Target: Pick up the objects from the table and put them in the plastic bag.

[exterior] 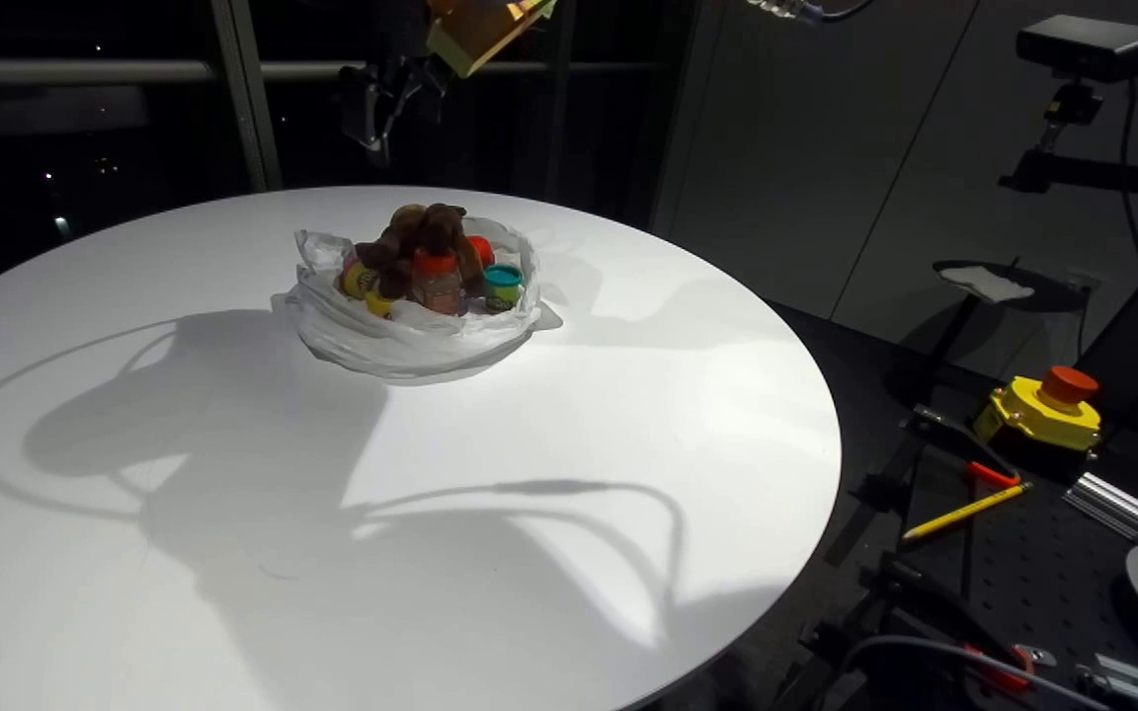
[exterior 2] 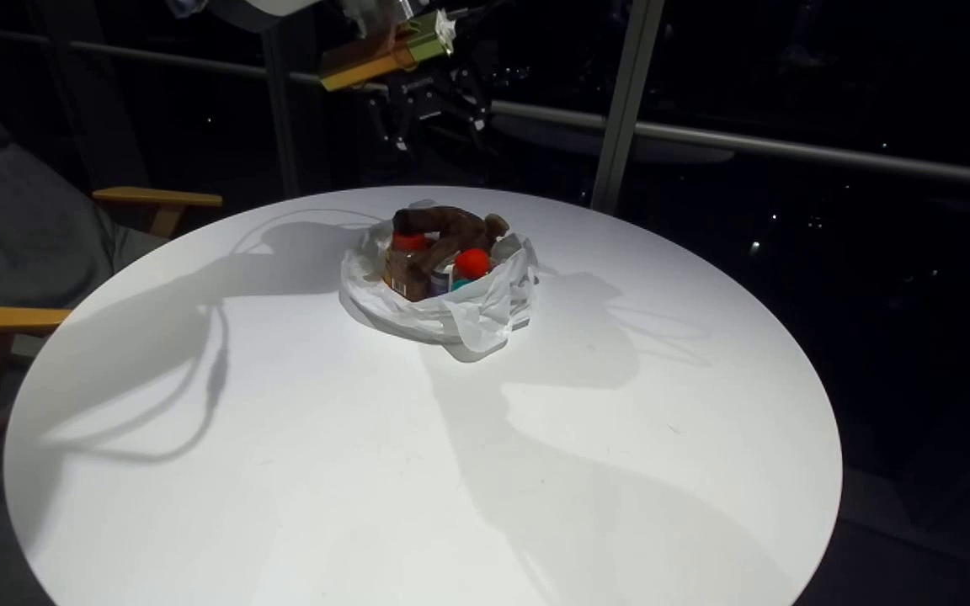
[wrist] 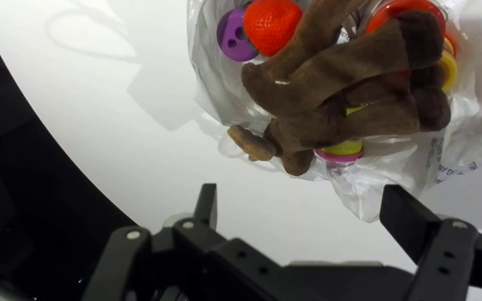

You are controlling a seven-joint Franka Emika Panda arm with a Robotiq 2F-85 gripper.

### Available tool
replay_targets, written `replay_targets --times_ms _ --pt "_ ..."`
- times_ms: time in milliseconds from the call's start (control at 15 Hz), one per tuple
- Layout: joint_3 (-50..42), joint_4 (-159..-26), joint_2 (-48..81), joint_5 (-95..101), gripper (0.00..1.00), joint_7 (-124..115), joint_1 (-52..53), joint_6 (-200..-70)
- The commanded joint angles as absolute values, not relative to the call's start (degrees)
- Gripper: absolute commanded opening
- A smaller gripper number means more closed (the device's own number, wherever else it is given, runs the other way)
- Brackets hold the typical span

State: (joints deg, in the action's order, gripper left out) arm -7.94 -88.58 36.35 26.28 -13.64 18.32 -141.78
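The brown plush toy (wrist: 320,83) lay heaped in the plastic bag (exterior: 421,348), below the fingers (wrist: 406,223) and ahead of them in the wrist view. The fingers stood wide apart with nothing between them, well above the counter (exterior 2: 350,471) in both exterior views. The task looked near its end, the step in hand being, most likely, to get clear of the filled bag. It called for a straight lift with the fingers spread, since a loose, thin fold of the bag lay closest below them and might snag. One end of the toy poked past the rim on the side nearest the fingers; whether it touched the counter could not be told. Were it to slip, a soft nudge inward would probably serve better than a grasp.

Inside, the toy lay over smaller things. On the side away from the fingers, a red strawberry (wrist: 272,26) sat against a purple disc (wrist: 233,33); nearer them, a yellow tub (wrist: 343,148) showed a pink edge. A clear jar (exterior: 439,289) with a red lid and a teal-lidded tub (exterior: 502,287) also sat within the bag's walls. What lay under the toy was partly hidden.
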Motion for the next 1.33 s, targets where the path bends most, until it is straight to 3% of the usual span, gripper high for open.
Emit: replay_targets --times_ms 0,333,933,1000,1267 --pt "-5.76 -92.28 28.47 23.37 1.00 -14.89 17.92 -135.96" --pt "1.28 -100.57 13.94 12.88 1.00 -10.12 14.49 -124.99" --pt "5.68 -125.15 -15.12 -3.82 1.00 -9.75 11.36 -123.03" --pt "6.37 -118.04 -7.00 -0.27 1.00 -11.10 11.07 -122.71" --pt "6.43 -124.39 -14.35 -2.61 1.00 -10.67 10.79 -122.58"
